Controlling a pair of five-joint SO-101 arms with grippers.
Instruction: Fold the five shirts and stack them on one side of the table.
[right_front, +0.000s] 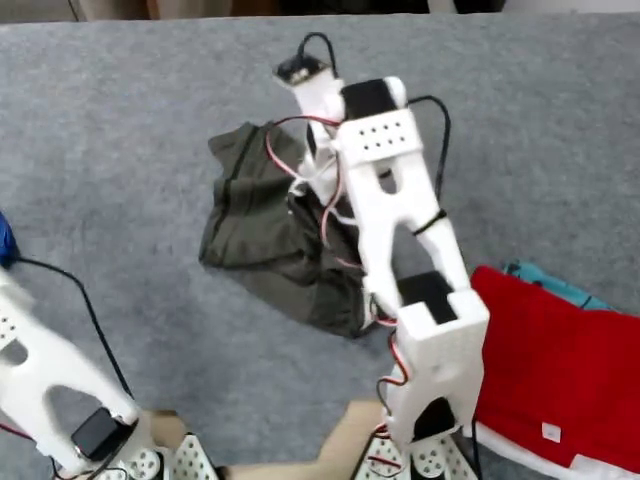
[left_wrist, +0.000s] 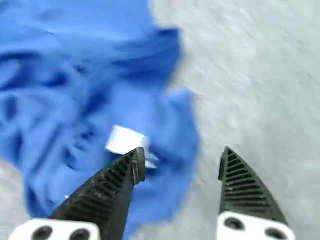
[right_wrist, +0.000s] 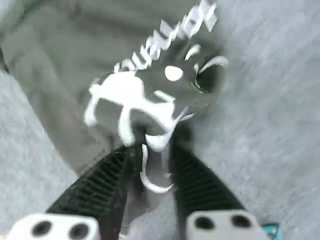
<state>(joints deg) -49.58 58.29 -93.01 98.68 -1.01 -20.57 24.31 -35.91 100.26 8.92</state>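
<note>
A crumpled dark olive shirt (right_front: 255, 225) lies mid-table; in the right wrist view its white print (right_wrist: 150, 95) faces up. My right arm (right_front: 390, 200) stretches over it. The right gripper (right_wrist: 152, 157) is slightly open above the olive shirt, with nothing between the fingers. A rumpled blue shirt (left_wrist: 85, 85) with a white label (left_wrist: 125, 140) lies under my left gripper (left_wrist: 182, 162), which hangs open just above the cloth's edge. In the high view a sliver of the blue shirt (right_front: 4, 240) sits at the table's left edge.
A folded red shirt (right_front: 560, 370) tops a stack at the right front, with a teal one (right_front: 540, 275) and a white one (right_front: 520, 455) peeking out below. Grey cloth covers the table (right_front: 120, 130). The left arm's base (right_front: 60, 390) stands front left.
</note>
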